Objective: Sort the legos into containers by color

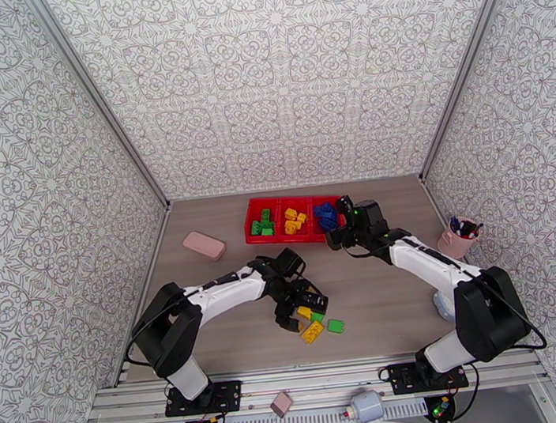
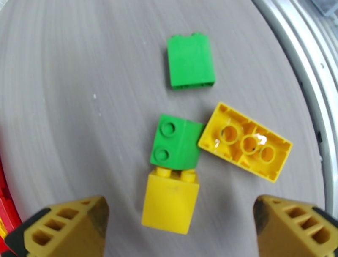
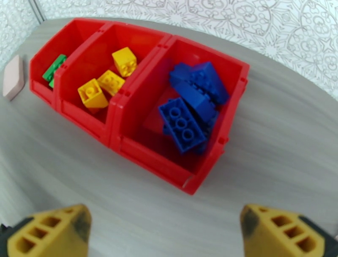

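Observation:
Four loose legos lie near the table's front middle: a small yellow brick [image 2: 171,203], a green two-stud brick [image 2: 175,143] touching it, a long yellow brick [image 2: 245,141] lying studs-down, and a green brick [image 2: 190,61] apart from them. My left gripper [image 1: 298,309] hangs open over this cluster, the small yellow brick lying loose between its fingertips [image 2: 63,228]. The red containers tray [image 1: 258,230] holds green [image 3: 53,69], yellow [image 3: 105,84] and blue bricks [image 3: 190,105], one colour per compartment. My right gripper [image 3: 169,232] is open and empty, just in front of the blue compartment.
A pink rounded block [image 1: 204,245] lies left of the tray. A pink pen cup [image 1: 457,239] stands at the right wall. Patterned walls close in three sides. An aluminium rail [image 2: 304,84] runs along the near edge, close to the loose bricks.

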